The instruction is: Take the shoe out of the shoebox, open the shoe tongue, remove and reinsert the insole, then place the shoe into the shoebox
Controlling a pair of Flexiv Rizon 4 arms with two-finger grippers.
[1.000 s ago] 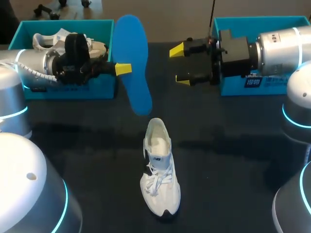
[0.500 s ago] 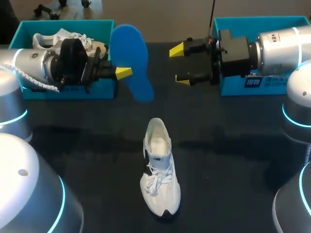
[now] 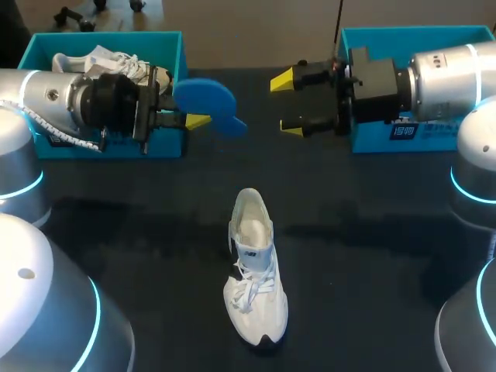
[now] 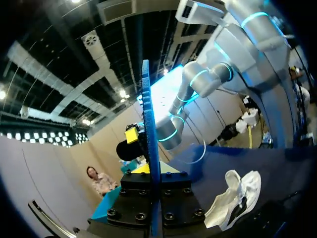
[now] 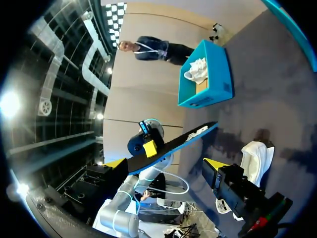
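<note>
My left gripper (image 3: 195, 120) is shut on the middle of a blue insole (image 3: 203, 94), holding it in the air to the right of the left teal shoebox (image 3: 116, 143). In the left wrist view the insole (image 4: 148, 124) stands edge-on between the fingers of that gripper (image 4: 154, 181). The white shoe (image 3: 254, 267) lies on the dark table, toe toward the front edge, laces loose and mouth open. My right gripper (image 3: 288, 105) hangs open and empty, facing the insole from the right. In the right wrist view the insole (image 5: 178, 144) shows ahead of its gripper (image 5: 166, 166), the shoe (image 5: 255, 158) beyond.
The left shoebox holds a second white shoe (image 3: 101, 62). Another teal shoebox (image 3: 387, 39) stands at the back right, behind my right arm. The dark table (image 3: 372, 232) stretches on both sides of the shoe.
My left wrist has turned, swinging the insole from face-on and upright to partly tipped over. Its gripper has stayed by the box. The right arm and the shoe are unmoved.
</note>
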